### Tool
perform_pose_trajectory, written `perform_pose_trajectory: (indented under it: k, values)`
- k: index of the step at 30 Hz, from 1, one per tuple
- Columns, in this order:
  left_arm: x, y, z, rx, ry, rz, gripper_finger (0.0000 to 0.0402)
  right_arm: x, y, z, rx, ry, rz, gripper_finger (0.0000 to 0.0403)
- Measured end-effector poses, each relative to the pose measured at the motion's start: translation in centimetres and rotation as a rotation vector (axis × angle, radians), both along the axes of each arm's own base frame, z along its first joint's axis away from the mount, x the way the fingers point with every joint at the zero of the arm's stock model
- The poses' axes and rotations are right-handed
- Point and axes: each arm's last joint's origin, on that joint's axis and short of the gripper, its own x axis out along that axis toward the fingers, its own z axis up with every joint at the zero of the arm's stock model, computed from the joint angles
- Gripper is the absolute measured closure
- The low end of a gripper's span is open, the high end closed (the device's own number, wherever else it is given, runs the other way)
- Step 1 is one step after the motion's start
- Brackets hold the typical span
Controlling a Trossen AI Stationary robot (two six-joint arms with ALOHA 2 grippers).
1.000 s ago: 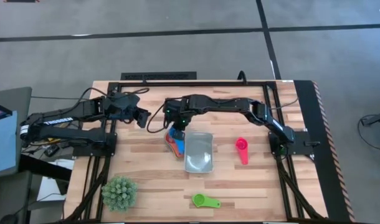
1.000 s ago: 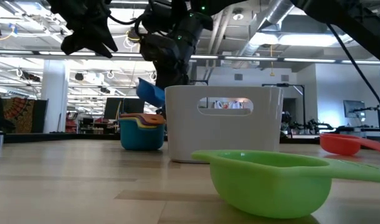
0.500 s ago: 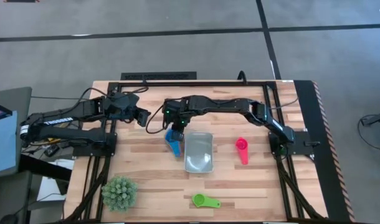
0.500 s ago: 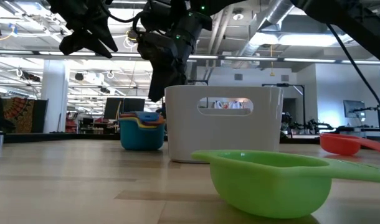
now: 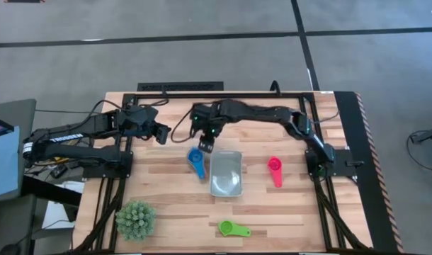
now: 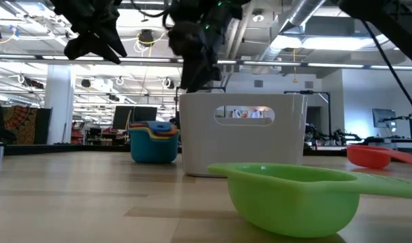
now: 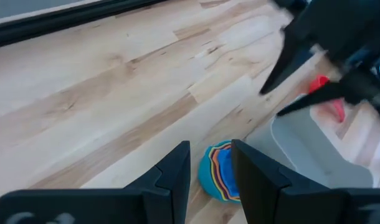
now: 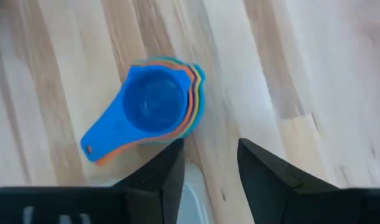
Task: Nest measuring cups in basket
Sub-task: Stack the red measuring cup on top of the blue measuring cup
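Plastic cups, nested stack [image 5: 196, 161], blue cup on top: high view, on the table just left of the basket [image 5: 225, 173], touching or nearly so. Pink cup [image 5: 275, 170] right of the basket, green cup [image 5: 233, 229] near the front edge, plant ball [image 5: 135, 219] at front left. Right gripper [image 5: 207, 140] hangs above the stack's far side, holding nothing; left gripper [image 5: 161, 134] waits to the left, well apart.

Low view: stack [image 6: 154, 142] beside the basket [image 6: 244, 133], green cup [image 6: 292, 196] close to the camera, pink cup [image 6: 370, 155] at right.

Left wrist view: fingers [image 7: 177, 174] apart, empty; stack [image 7: 219, 172] beyond them.

Right wrist view: fingers [image 8: 168, 174] apart, empty; blue cup [image 8: 152, 108] seated in the stack, handles fanned together.

Handling, judged: light, stiff, smooth plastic; liable to slide or separate. Best hold is across the stacked handles, or a rim pinch.
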Motion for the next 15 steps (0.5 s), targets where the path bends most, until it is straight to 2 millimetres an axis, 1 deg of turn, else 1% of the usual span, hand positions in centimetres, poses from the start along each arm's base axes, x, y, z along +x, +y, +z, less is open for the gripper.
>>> perform_pose_trajectory:
  k: [2,5,8,12,15]
  values:
    - [0.0,0.0,0.0,0.018,0.009,-0.007,0.0299,-0.9,-0.2,1.0,0.009,-0.014,-0.031,0.0239]
    - [-0.1,0.1,0.0,0.065,0.029,0.011,0.0299,-2.3,0.1,2.6,0.019,-0.088,-0.075,0.0252]
    - [0.1,0.4,0.1,0.106,0.038,0.028,0.0299,-4.3,0.7,3.4,0.042,-0.169,-0.129,0.0264]
    - [0.7,0.9,0.2,0.120,0.013,0.020,0.0299,-7.4,2.0,1.9,0.103,-0.245,-0.220,0.0275]
    - [1.6,1.3,0.0,0.113,-0.001,0.011,0.0299,-10.3,3.0,1.0,0.158,-0.284,-0.290,0.0278]
